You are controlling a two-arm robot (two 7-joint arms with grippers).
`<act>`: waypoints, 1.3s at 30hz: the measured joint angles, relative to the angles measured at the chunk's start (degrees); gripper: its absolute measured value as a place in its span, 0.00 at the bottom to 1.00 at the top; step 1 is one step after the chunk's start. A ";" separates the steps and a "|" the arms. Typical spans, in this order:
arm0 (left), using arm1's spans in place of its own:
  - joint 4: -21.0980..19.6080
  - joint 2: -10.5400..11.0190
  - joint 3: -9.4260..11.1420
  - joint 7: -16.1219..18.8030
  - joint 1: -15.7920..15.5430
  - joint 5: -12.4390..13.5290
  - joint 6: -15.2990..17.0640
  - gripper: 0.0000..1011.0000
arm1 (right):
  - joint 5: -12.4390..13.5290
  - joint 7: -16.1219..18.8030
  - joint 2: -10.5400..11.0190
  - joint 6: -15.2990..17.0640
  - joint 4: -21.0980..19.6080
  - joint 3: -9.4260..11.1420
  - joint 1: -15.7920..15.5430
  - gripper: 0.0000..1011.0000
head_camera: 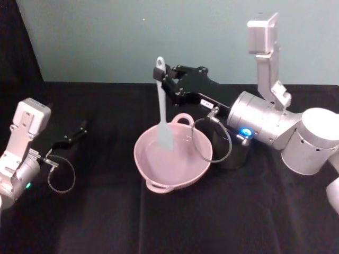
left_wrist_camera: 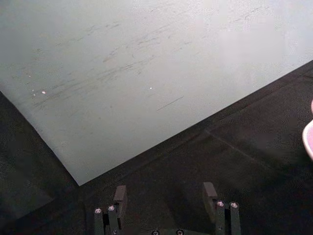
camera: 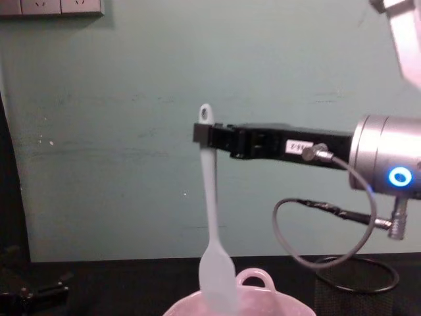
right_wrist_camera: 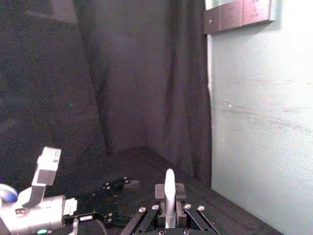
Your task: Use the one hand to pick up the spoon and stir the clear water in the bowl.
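We see soft, even light brightening the far wall (head_camera: 95, 37); the black tablecloth (head_camera: 175, 222) lies dim, nearly featureless.

Pale green wall (head_camera: 106, 37) at the back, a bit scuffed. Black cloth (head_camera: 159, 222) covers the table, a black curtain (right_wrist_camera: 122, 73) hangs on the left, and white sockets (camera: 52, 6) sit high up.

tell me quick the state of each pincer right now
left pincer: open, holding nothing, low at the robot's left.
right pincer: shut on the spoon near its handle end, blade hanging down at the bowl.
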 joint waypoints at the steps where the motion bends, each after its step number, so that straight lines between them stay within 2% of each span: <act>1: 0.00 0.00 0.00 0.00 0.00 0.00 0.00 1.00 | -0.07 0.38 -0.20 -0.25 0.48 -0.22 0.14 0.12; 6: 0.00 0.00 0.00 0.00 0.00 0.00 0.00 1.00 | -0.55 2.18 -1.48 -1.54 3.20 -1.24 0.84 0.12; 16: 0.00 0.00 0.00 0.00 0.00 0.00 0.00 1.00 | -1.33 3.09 -3.72 -2.91 7.59 -2.10 1.42 0.12; 29: 0.00 0.00 0.00 0.00 0.00 0.00 0.00 1.00 | -2.72 2.90 -5.78 -3.35 12.11 -1.98 2.70 0.12; 39: 0.00 0.00 0.00 0.00 0.00 0.00 0.00 1.00 | -4.08 2.82 -7.17 -4.50 16.03 -1.11 4.64 0.12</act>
